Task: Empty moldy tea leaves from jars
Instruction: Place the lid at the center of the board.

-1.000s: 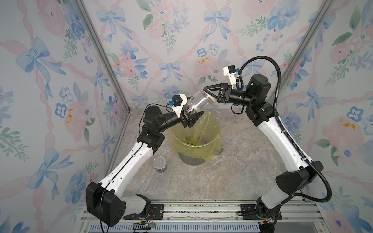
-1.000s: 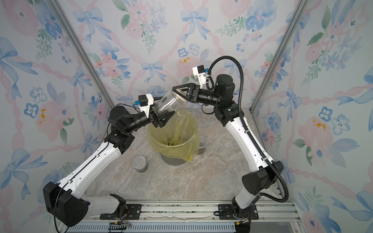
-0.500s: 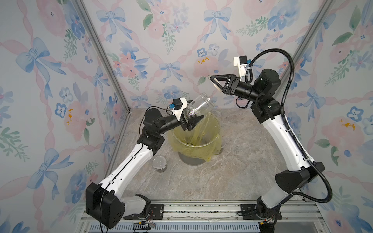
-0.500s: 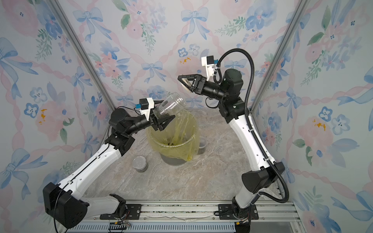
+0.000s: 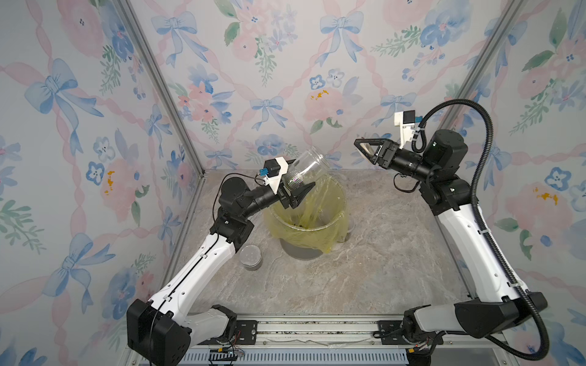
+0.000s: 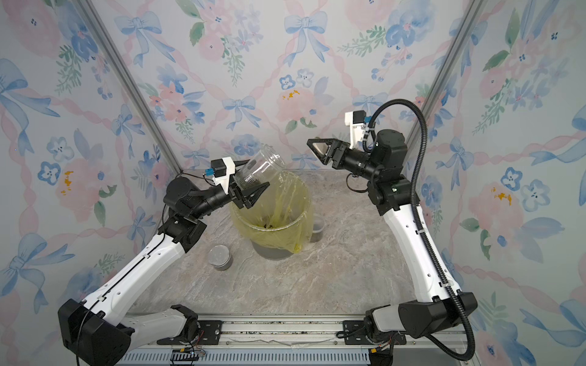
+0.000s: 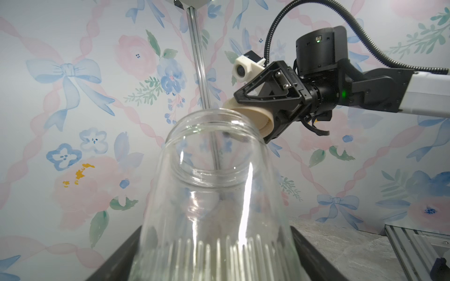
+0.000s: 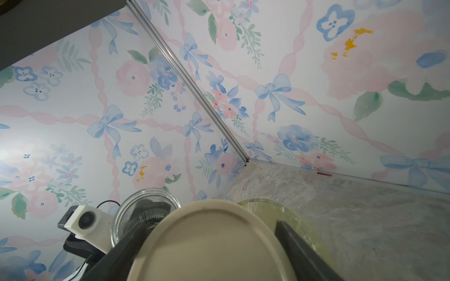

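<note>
At frame centre the left gripper (image 5: 301,177) grasps a clear ribbed jar (image 5: 309,163), tilted over the round yellow-lined bin (image 5: 317,240) holding dark crumbly tea leaves (image 6: 269,225). Upper right, the right gripper (image 5: 360,144) clenches a flat tan lid (image 8: 207,243).

- Ribbed jar (image 7: 219,194), between the fingers of the left tool (image 7: 216,228): base cut off by the wrist picture's edge.
- Lid (image 8: 207,253) in right tool (image 8: 209,228): part cut off by the wrist picture's edge.
- Small jar (image 6: 317,225) below right tool: partly hidden behind bin (image 6: 272,252).
- Tea leaves (image 6: 269,226) in bin, beneath left tool: too small to resolve.
</note>
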You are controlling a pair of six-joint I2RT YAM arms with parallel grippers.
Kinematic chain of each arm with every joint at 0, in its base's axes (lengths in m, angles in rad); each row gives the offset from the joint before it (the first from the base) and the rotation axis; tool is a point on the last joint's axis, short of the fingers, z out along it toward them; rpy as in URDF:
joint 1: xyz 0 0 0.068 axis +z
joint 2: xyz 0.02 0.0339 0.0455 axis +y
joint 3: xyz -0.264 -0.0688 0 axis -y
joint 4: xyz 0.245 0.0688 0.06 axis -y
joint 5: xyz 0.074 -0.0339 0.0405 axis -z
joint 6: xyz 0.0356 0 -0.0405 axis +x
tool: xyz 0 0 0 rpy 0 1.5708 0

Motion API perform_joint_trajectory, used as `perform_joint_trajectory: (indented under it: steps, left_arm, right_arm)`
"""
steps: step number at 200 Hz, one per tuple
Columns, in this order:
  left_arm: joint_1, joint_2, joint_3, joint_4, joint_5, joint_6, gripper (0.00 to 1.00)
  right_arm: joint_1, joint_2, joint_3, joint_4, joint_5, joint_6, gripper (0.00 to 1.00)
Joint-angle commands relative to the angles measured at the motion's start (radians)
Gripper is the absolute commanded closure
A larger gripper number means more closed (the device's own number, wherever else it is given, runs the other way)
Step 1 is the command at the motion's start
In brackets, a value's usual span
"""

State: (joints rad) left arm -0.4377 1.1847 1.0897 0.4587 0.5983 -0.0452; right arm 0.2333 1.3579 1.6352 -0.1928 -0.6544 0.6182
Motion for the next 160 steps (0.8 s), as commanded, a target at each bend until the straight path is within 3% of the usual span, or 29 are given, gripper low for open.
perform_joint_trajectory:
  steps: [1, 67, 122, 160]
  left_arm:
    - [0.008, -0.046, -0.009, 0.048, -0.044, 0.025, 0.93]
    - [0.008, -0.128, -0.094, 0.026, -0.08, 0.045, 0.92]
    - [0.007, -0.231, -0.187, 0.005, -0.119, 0.062, 0.91]
    - [0.008, -0.291, -0.237, 0.004, -0.14, 0.072, 0.91]
  right_arm:
    - [-0.042, -0.08, -0.119, -0.027, 0.063, -0.054, 0.43]
    - [-0.083, -0.297, -0.553, -0.084, 0.265, -0.17, 0.42]
    - [-0.081, -0.351, -0.841, 0.023, 0.463, -0.184, 0.41]
    - [-0.076, -0.318, -0.955, 0.127, 0.586, -0.16, 0.38]
